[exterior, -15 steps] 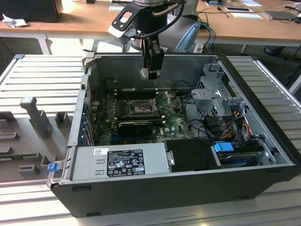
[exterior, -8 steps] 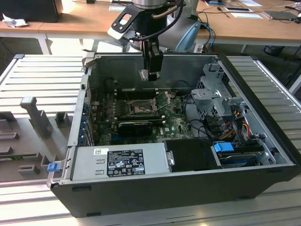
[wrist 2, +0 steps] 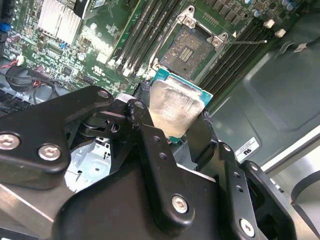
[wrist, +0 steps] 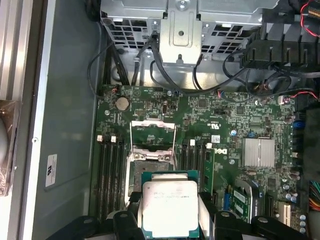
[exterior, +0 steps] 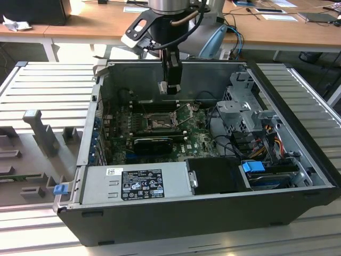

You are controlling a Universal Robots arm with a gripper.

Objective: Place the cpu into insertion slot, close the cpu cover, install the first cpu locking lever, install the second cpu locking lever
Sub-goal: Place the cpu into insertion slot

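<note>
Gripping cpu (wrist: 170, 207) by two edges, gripper (exterior: 171, 85) was clamped | upper centre of exterior view, above slot (exterior: 160, 124), apart from it | cover (wrist: 152, 133) stood raised

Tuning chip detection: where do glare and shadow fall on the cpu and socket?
Second wrist view: bright sheen on the cpu, insertion slot evenly lit. First wrist view: cpu pale, no hotspot. Exterior view: insertion slot dim inside the case.
</note>
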